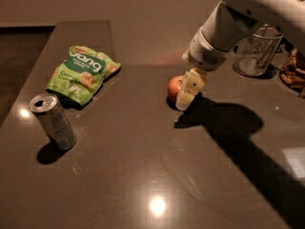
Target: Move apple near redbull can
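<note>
The apple (173,86) sits on the dark bench (143,175) just right of the frame's centre. Its right half is hidden behind the cream tool (186,97), which hangs down against it. The tool is open and grips nothing. The white arm (224,27) is cut off at the upper right. The redbull can (53,122) stands well apart at the lower left, tab end up, and its label is unreadable. Above the can lies a green snack bag (83,74) with large white letters ending in "ang"; the smaller print is illegible. A clear glass (255,54) stands at the upper right.
</note>
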Motion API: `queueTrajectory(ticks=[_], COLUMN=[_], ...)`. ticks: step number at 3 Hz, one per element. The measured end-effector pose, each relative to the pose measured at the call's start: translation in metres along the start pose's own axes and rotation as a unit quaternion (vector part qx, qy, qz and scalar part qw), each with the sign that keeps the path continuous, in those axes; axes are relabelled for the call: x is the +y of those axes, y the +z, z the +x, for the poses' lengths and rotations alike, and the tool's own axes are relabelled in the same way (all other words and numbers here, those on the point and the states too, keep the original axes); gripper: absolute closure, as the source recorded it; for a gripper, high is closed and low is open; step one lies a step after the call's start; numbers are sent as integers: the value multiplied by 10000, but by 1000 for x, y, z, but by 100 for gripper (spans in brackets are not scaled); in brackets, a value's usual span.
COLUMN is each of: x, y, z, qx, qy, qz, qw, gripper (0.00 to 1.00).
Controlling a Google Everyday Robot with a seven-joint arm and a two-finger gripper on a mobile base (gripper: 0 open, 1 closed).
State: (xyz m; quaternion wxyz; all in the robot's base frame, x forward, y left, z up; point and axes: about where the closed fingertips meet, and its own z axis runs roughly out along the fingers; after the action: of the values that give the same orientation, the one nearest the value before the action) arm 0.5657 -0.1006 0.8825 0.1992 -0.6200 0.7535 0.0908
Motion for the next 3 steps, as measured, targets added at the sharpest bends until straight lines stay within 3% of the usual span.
queueTrajectory(ticks=[1,2,3], x=[2,5,6], y=[16,25,28], z=[0,0,2], qx=[87,200,264], qy=[-91,-140,-146], qz=[-130,-289,-358], qw=[9998,9993,9989], gripper=[0,15,38])
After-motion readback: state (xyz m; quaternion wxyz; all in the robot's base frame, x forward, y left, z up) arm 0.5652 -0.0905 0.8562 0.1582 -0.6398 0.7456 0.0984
